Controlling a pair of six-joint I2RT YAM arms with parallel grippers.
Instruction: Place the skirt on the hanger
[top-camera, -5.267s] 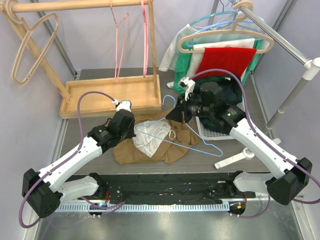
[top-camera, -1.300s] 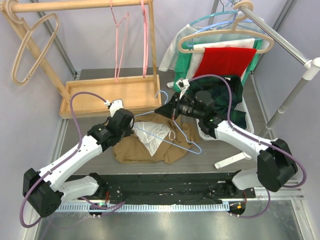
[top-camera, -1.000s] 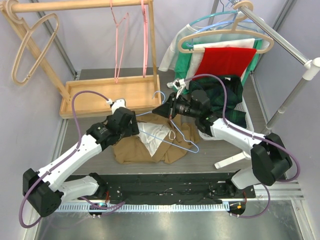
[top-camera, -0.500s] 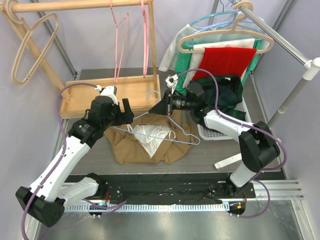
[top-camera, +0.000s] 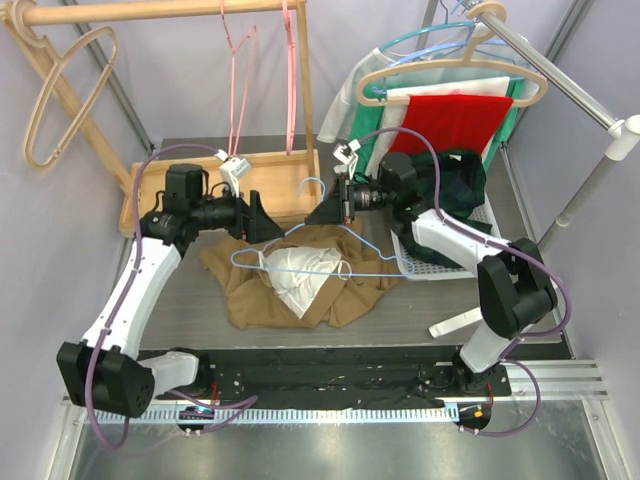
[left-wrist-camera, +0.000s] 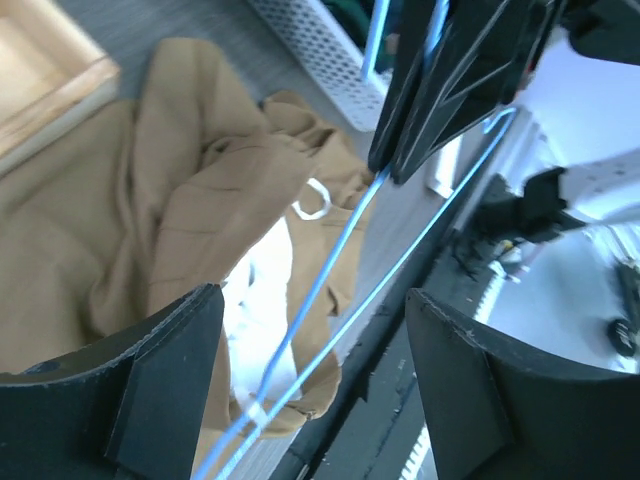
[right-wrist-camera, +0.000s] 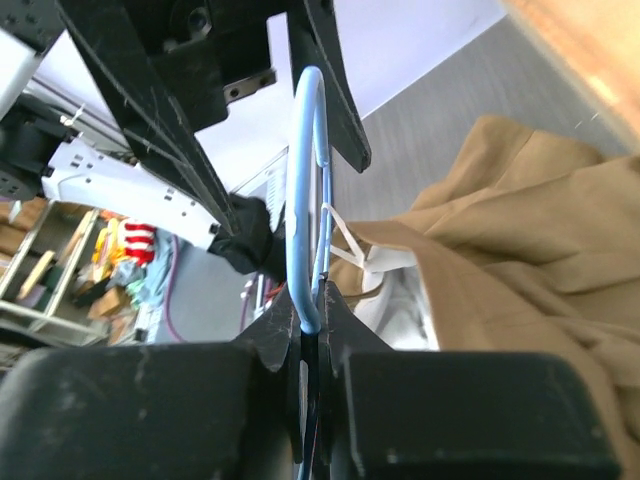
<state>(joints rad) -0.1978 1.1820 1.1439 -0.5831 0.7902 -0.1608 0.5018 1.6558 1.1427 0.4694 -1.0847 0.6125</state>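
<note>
- We see the tan skirt (top-camera: 255, 300) lying crumpled on the desk (top-camera: 180, 305) at the centre of the top view, between the two arms.
- Its white lining (top-camera: 300, 278) is turned out in the middle of the heap. A small white loop (top-camera: 344, 268) lies at the lining's right edge.
- The blue wire hanger (top-camera: 290, 240) sits tilted above the skirt, with its hook toward the upper centre of the frame and its long bottom bar crossing over the lining.
- Only the skirt's left loop is on the hanger, and we cannot tell whether the bar touches the cloth.
- Our right tool (top-camera: 325, 212) is pinched tight on the hanger just below the hook. In the right wrist view the hanger (right-wrist-camera: 306, 200) rises out from between the closed fingertips, with the skirt (right-wrist-camera: 520, 230) on the right side of the frame.
- Our left tool (top-camera: 262, 218) stands spread wide just left of the hanger's neck and has hold of nothing.
- In the left wrist view its two dark fingers (left-wrist-camera: 150, 380) fill the lower corners. The hanger (left-wrist-camera: 322, 285) runs through the gap between them, and neither finger presses on it.
- A wooden tray (top-camera: 285, 190) sits behind the skirt at the upper left of the desk, and a white basket (top-camera: 432, 265) is just to the skirt's right.
</note>
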